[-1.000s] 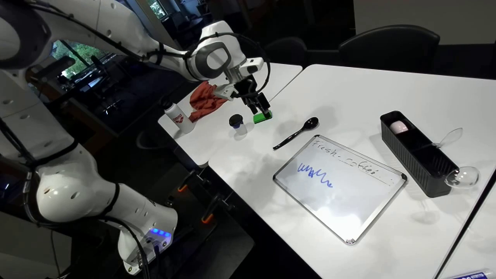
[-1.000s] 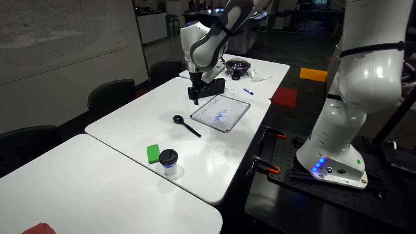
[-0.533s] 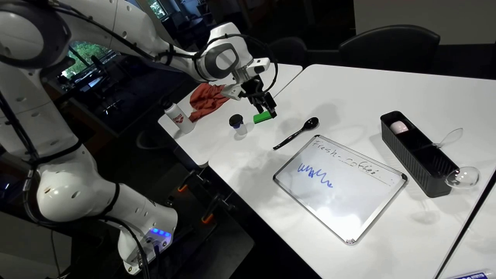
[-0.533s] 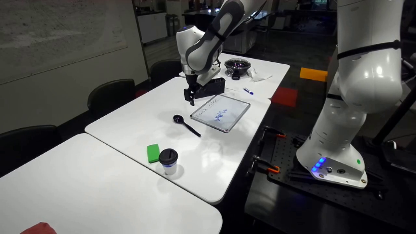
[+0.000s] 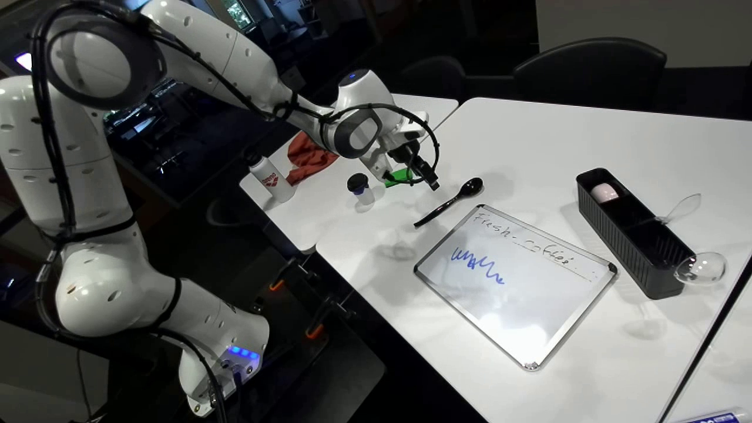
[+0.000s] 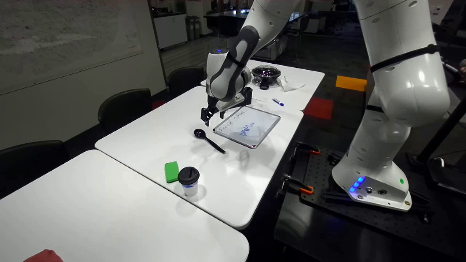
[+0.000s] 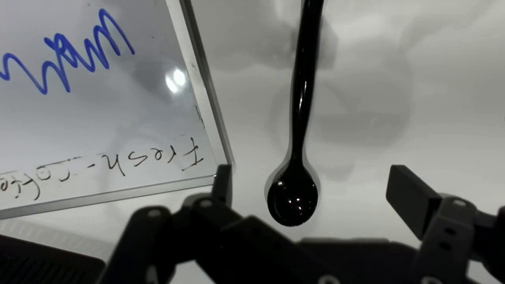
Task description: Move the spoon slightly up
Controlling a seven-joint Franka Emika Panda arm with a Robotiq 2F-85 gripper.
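The black spoon (image 5: pixel 445 207) lies flat on the white table, beside the whiteboard, in both exterior views (image 6: pixel 212 143). In the wrist view its bowl (image 7: pixel 292 199) is between the two fingers, nearer the left finger, and the handle runs up out of the top edge. My gripper (image 7: pixel 310 183) is open and empty. It hovers above the table over the bowl end of the spoon, not touching it, in both exterior views (image 5: pixel 433 182) (image 6: pixel 214 119).
The whiteboard (image 5: pixel 517 288) lies close beside the spoon. A black bin (image 5: pixel 634 235) stands beyond it. A green block (image 6: pixel 171 171) and a lidded cup (image 6: pixel 189 182) stand on the spoon's other side. A bottle (image 5: pixel 273 181) and red cloth (image 5: pixel 311 157) are farther off.
My gripper has moved down and closer to the spoon, and its wrist has tilted and turned somewhat. The spoon and the other objects have not moved.
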